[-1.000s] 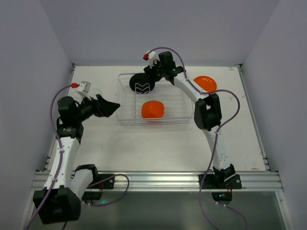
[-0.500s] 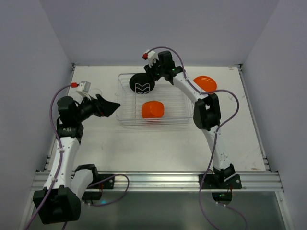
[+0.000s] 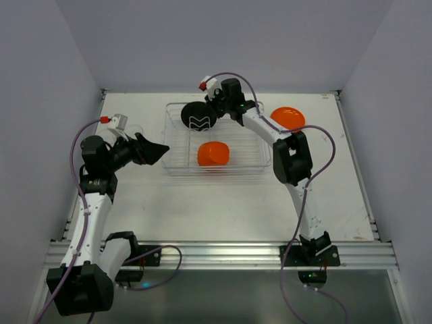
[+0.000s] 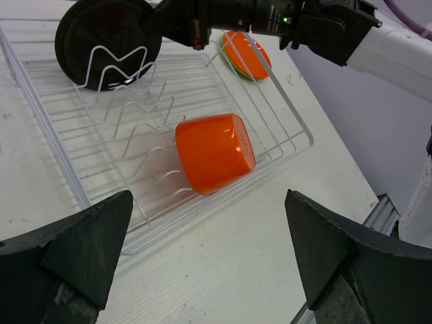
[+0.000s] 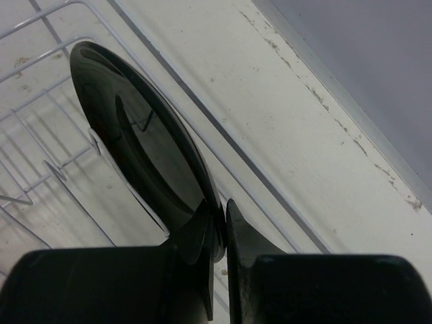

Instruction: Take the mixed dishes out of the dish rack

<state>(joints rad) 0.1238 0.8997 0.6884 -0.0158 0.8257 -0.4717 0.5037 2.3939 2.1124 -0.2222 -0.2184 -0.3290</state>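
Right gripper (image 5: 219, 217) is clamped on the rim of the black plate (image 5: 135, 142), one finger on each face, at the plate's edge nearest the rack wall. The plate is round, glossy and dark, and shows reflections of the wires. It stands on edge in the zigzag wire slots at the far left end of the dish rack (image 4: 47, 125).

Left gripper (image 4: 209, 270) hangs with its matte black jaws wide apart. It holds nothing and sits just outside the rack's left side, above the white table (image 3: 223, 209).

The rack is a rectangular basket of thin white wire with rounded corners. An orange cup (image 4: 214, 158) of smooth plastic lies on its side near the middle of the rack floor.

The left wrist view shows an orange plate (image 4: 246, 54) lying on a lime green plate outside the rack, beyond its right end. From the top view only the orange one can be made out. The right wrist view alone shows the pinch on the plate rim, plus scuffs and specks on the table surface.

A small green light (image 4: 284, 19) glows on the right arm's wrist housing.
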